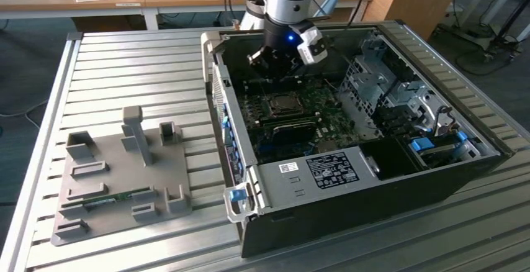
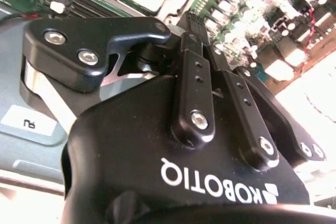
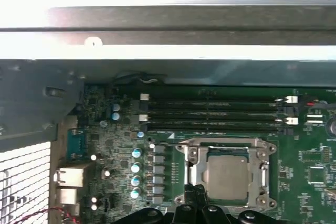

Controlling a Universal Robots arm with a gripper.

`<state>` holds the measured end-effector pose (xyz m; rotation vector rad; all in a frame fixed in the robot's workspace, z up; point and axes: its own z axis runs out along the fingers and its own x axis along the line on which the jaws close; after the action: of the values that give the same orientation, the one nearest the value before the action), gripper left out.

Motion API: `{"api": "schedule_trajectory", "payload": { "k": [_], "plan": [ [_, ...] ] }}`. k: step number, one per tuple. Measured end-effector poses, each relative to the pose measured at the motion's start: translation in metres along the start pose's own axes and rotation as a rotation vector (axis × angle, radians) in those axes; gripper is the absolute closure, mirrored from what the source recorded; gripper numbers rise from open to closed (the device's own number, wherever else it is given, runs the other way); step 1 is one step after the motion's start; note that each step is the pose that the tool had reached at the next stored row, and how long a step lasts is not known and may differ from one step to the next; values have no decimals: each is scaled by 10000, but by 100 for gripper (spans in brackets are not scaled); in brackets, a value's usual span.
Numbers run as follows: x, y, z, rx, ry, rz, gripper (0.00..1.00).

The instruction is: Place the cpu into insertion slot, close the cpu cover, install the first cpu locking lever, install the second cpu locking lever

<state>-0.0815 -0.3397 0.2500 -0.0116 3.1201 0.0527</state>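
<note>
Open computer case (image 1: pixel 373 213), lying on its side on the slatted bench (image 1: pixel 124 67). Green motherboard (image 3: pixel 121 145) inside.
Insertion slot (image 1: pixel 283 103): in the far half of the case.
Cpu (image 3: pixel 227 176): seated in the slot, silver top up.
Cpu cover (image 3: pixel 190 167): down flat, framing the chip.
Gripper (image 3: pixel 198 196): fingers pressed together, nothing seen between them; tips low over the board, just beside the socket's edge.
Grey fixture tray (image 1: pixel 116 172): on the exterior view's left, well apart from the case, with a memory stick (image 1: pixel 108 199) in it.
</note>
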Motion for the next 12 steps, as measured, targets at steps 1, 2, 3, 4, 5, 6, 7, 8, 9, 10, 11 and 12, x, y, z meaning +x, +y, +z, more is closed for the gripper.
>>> {"api": "schedule_trajectory", "payload": {
  "k": [1, 2, 3, 4, 5, 6, 7, 8, 9, 10, 11, 12],
  "plan": [
    [15, 0, 0, 12, -1, -1, 89],
    [30, 0, -1, 24, -2, -1, 89],
    [46, 0, -1, 35, -3, -1, 89],
    [81, 0, -1, 55, -6, -2, 89],
    [93, 1, -1, 63, -7, -2, 89],
    [96, 1, -2, 64, -7, -2, 89],
    [96, 1, -2, 64, -7, -2, 89],
    [96, 1, -2, 64, -7, -3, 89],
    [96, 1, -2, 65, -7, -3, 89],
    [97, 0, -2, 64, -7, -3, 89],
    [97, 0, -3, 41, -6, -2, 89],
    [98, 0, -2, -46, -8, 1, 89]
  ]
}}
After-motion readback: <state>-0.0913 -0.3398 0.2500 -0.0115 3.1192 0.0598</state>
